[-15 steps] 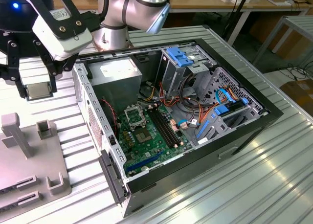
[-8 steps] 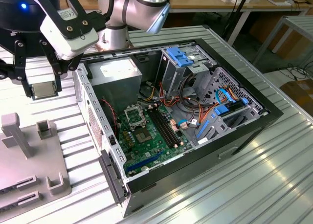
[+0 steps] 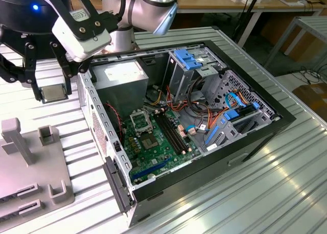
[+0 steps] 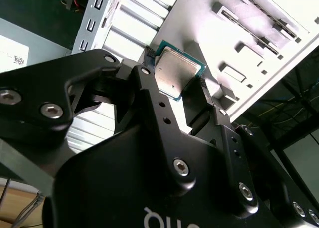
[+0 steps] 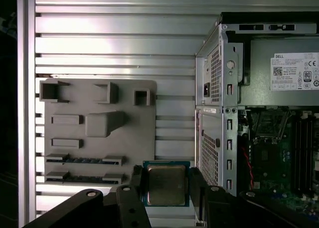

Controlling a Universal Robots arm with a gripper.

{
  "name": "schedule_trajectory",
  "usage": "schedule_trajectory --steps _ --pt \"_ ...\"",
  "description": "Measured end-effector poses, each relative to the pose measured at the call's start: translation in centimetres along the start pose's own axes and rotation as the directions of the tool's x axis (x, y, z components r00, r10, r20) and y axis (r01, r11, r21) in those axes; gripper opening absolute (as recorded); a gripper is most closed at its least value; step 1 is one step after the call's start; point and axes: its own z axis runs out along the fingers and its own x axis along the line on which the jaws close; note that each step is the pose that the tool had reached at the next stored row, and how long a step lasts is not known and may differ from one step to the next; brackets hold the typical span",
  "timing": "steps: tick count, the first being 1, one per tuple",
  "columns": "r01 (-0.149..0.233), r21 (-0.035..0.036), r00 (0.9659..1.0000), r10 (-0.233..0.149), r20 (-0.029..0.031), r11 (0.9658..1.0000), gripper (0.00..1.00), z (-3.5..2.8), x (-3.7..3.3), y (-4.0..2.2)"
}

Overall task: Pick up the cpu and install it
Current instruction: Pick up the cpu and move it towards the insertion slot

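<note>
The cpu (image 3: 54, 93), a small flat square chip with a silver-grey top and a green rim, hangs above the ribbed metal table. It is left of the open computer case (image 3: 240, 152) in the exterior view. My gripper (image 3: 52, 94) is shut on it, one black finger on each side. Both wrist views show the cpu (image 4: 175, 71) (image 5: 166, 184) clamped between the fingers (image 4: 147, 83) (image 5: 135, 180) of my gripper (image 4: 175, 77) (image 5: 166, 180). The hollow metal socket frame (image 3: 140, 121) (image 5: 269, 123) lies on the green motherboard (image 3: 153, 144) inside the case, apart from the chip.
A grey parts fixture (image 3: 30, 165) (image 5: 99, 123) with posts and slots lies on the table beside the case. The case's perforated side wall (image 3: 99, 121) (image 5: 215, 108) stands between my gripper and the motherboard. Drive cages, blue clips and cables crowd the case's far side.
</note>
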Motion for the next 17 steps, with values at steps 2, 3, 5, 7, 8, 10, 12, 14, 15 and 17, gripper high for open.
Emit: schedule_trajectory --steps 2,3,5,7,8,10,12,14,15,17 --pt "0.000 -0.0001 1.0000 0.000 0.0002 1.0000 0.47 0.01 -0.23 0.00" --pt "0.000 -0.0001 1.0000 0.000 0.0004 1.0000 0.47 0.01 -0.34 -0.01" --pt "0.000 0.0000 1.0000 0.000 0.0007 1.0000 0.47 0.01 -0.61 -0.01" --pt "-0.001 0.0000 1.0000 0.001 0.0020 1.0000 0.47 0.03 -1.56 -0.03" --pt "-0.002 -0.0001 1.0000 0.002 0.0037 1.0000 0.47 0.06 -2.33 -0.04" --pt "-0.003 0.0001 0.9999 0.003 0.0100 1.0000 0.47 0.14 -3.61 -0.06" --pt "-0.003 0.0001 0.9999 0.003 0.0105 1.0000 0.47 0.14 -3.78 -0.07" --pt "-0.004 0.0001 0.9999 0.004 0.0112 1.0000 0.47 0.16 -3.98 -0.07" --pt "-0.004 0.0001 0.9999 0.004 0.0114 1.0000 0.47 0.16 -4.09 -0.07" --pt "-0.004 0.0001 0.9999 0.004 0.0121 1.0000 0.47 0.18 -4.36 -0.08"
